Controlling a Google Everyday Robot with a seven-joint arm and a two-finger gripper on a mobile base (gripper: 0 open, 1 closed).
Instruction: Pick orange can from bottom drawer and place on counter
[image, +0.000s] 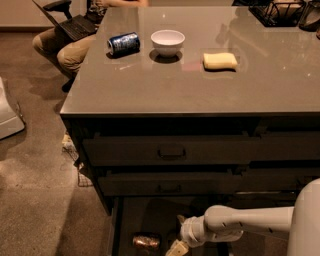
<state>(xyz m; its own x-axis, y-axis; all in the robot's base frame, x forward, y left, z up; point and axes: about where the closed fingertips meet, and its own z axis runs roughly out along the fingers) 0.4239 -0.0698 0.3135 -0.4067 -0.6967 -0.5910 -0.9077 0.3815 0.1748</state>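
The orange can (146, 242) lies on its side in the open bottom drawer (129, 220), near its front left. My gripper (178, 239) hangs inside the drawer just right of the can, a small gap away, with one pale finger (175, 248) pointing down and another (181, 220) up; it holds nothing. My white arm (245, 222) reaches in from the lower right. The counter (200, 82) spreads above the two handled drawers.
On the counter lie a blue can (123, 43) on its side, a white bowl (167, 42), a yellow sponge (220, 60) and a black wire rack (280, 11) at the far right. A seated person with a laptop (65, 30) is at the far left.
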